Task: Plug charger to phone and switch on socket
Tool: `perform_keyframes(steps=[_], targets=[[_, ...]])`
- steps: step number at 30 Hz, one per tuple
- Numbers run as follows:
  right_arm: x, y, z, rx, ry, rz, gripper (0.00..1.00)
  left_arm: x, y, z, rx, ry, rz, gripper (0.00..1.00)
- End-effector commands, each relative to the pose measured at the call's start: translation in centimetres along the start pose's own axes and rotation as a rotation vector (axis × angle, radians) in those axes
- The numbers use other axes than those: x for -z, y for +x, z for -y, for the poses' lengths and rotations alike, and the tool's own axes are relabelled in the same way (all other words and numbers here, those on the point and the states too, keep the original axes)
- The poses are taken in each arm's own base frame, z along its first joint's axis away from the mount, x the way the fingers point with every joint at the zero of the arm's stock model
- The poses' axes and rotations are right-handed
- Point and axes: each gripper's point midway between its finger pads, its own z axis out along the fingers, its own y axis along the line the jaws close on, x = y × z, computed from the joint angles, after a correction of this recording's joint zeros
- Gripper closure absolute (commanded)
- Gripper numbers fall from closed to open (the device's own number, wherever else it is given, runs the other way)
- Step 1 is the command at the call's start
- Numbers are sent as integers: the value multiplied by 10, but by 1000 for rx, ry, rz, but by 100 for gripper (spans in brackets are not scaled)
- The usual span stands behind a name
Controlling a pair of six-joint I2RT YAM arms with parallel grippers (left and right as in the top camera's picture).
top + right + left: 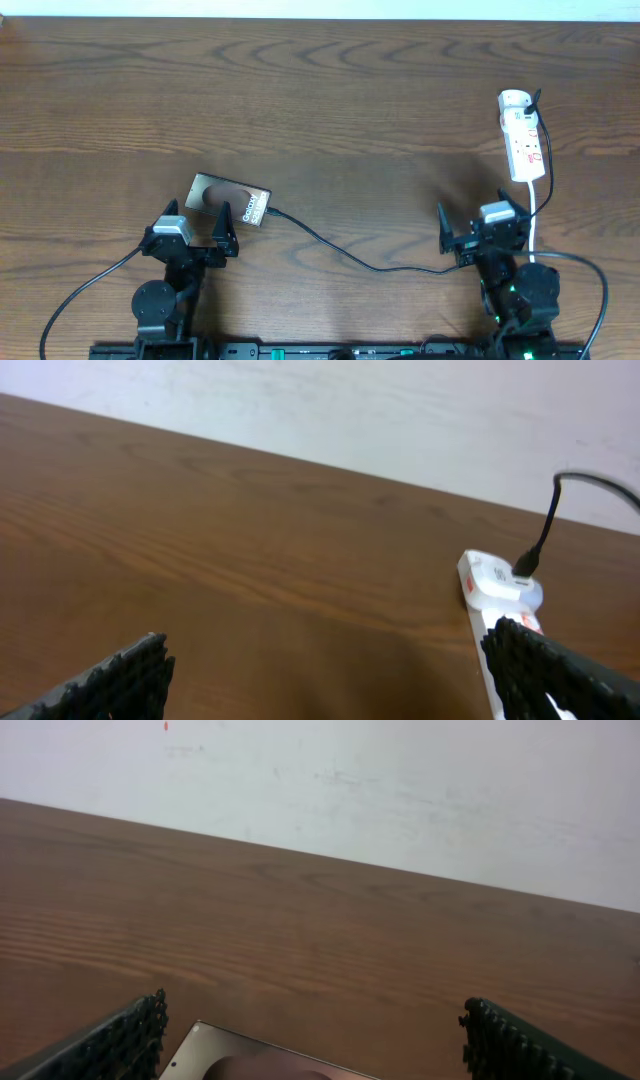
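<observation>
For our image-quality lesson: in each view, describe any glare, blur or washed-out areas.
Overhead: even light, a pale sheen on the brown wooden table. Left wrist: the flat brown-screened phone is cropped and soft. Right wrist: the white power strip looks washed out.

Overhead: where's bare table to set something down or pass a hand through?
Free: the far strip of table beyond the phone, and the centre between phone and socket, beyond the charger cable. Crowded: near edge, left end effector at the phone, right end effector below the socket.
</observation>
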Motion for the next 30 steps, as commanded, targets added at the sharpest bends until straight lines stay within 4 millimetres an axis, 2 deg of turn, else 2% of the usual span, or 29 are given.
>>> perform_keyframes(steps=[1,5,8,22,30], targets=[[3,9,1,11,18,33,1,0,15,-2,-13,-2,-50,7],[5,19,0,3,25,60,1,0,15,-2,-13,-2,-50,7],[9,9,3,-9,46,105,1,0,15,-2,-13,-2,-50,7],[9,10,7,-9,63,99,1,0,15,-2,-13,-2,-50,7],[10,13,23,-17,126,89,1,0,15,-2,-13,-2,-50,7]])
